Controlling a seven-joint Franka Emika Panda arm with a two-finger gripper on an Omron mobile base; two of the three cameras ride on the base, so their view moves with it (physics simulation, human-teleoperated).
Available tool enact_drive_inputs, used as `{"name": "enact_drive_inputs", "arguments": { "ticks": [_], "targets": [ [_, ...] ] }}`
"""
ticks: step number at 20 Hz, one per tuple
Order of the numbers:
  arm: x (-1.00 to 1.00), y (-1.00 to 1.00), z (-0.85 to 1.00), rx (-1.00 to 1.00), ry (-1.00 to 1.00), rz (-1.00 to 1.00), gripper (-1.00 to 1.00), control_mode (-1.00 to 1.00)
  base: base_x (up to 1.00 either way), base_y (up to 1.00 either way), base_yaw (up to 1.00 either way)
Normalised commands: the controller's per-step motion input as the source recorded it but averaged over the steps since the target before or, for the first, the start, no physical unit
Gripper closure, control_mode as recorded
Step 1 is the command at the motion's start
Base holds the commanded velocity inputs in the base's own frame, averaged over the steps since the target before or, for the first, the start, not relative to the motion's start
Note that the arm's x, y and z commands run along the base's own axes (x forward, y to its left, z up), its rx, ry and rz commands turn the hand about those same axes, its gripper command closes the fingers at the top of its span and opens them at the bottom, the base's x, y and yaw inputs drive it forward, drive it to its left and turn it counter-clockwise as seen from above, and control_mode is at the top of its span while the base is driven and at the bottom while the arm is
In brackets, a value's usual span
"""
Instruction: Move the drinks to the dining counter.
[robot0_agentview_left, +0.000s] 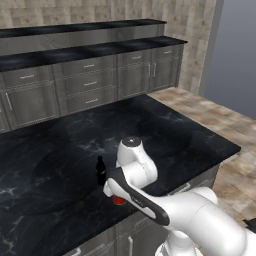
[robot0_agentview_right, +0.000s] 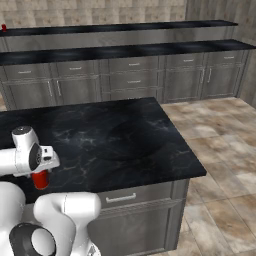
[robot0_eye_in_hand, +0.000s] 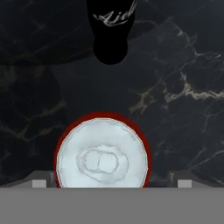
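We're at the pick step on the red can (robot0_eye_in_hand: 101, 151). In the hand view it sits bottom centre, silvery top straight under the camera, with the dark bottle (robot0_eye_in_hand: 111, 30) just beyond it at top centre. The gripper (robot0_eye_in_hand: 108, 183) stands wide: its two tips show at the bottom edge, one either side of the can and apart from it, nothing held.

In the left base view the can (robot0_agentview_left: 118, 201) peeks out lower centre under the wrist, the bottle (robot0_agentview_left: 100, 171) just beside it, both near the front edge of the black-topped block (robot0_agentview_left: 190, 140). The right base view shows the can (robot0_agentview_right: 41, 179) at lower left, again close to the edge.

Next move, as we judge it: drop lower and close on the can. How far the tips are down its side we can't tell from here.

The bottle is close, so lift straight up and don't sweep toward it. The dining counter (robot0_agentview_left: 100, 50) runs across the upper frame, well apart over open floor, and its top looks mostly free; there's a small red thing (robot0_agentview_right: 4, 27) on the ledge at upper left, maybe a can.
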Motion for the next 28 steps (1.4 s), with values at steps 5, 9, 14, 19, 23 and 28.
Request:
{"name": "enact_drive_inputs", "arguments": {
  "ticks": [5,9,14,19,23,28],
  "targets": [
    [0.28,0.04,-0.1,0.0,0.0,0.0,-1.0,-1.0,0.0,0.0,0.0],
    [0.27,0.09,-0.06,0.0,0.0,0.0,-1.0,-1.0,0.0,0.0,0.0],
    [0.14,0.08,-0.3,0.01,0.0,0.0,-1.0,-1.0,0.0,0.0,0.0],
    [-0.17,0.0,-0.84,0.0,0.01,0.0,1.0,-1.0,0.0,0.0,0.0],
    [-0.32,0.0,-0.96,0.0,0.0,0.0,1.0,-1.0,0.0,0.0,0.0],
    [-0.29,-0.04,-0.81,0.03,0.0,0.0,1.0,-1.0,0.0,0.0,0.0]
  ]
}}
